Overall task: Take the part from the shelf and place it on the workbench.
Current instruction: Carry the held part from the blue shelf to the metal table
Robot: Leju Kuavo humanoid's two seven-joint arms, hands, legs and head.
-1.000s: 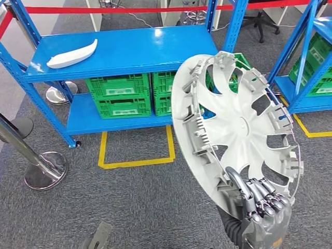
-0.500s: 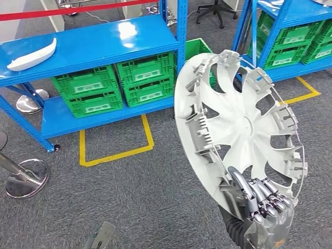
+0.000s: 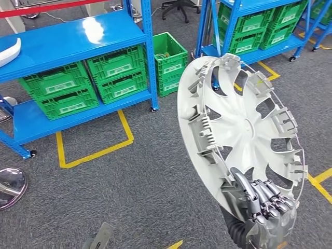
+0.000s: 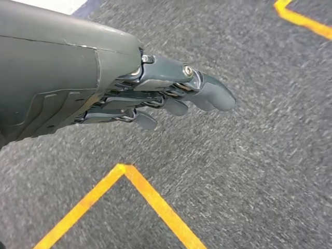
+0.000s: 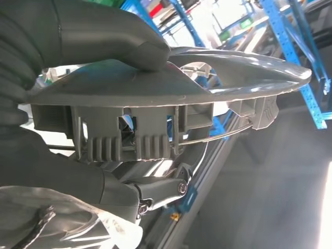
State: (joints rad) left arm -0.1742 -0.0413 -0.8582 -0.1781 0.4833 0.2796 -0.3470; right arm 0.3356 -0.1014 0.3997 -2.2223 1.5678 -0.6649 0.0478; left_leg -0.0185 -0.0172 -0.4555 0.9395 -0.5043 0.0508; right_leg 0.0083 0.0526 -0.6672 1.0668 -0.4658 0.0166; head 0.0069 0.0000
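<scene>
One hand, the right hand [image 3: 266, 207], is clamping the lower rim of the wheel cover [image 3: 238, 129], carrying it upright above the carpet, probably for bench placement, while the left hand [image 4: 172, 98] is hanging empty, fingers straight.

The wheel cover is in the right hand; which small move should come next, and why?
Probably keep turning to find the workbench: the right hand grips the wheel cover by its rim, and ahead stand shelves with green crates only.
</scene>
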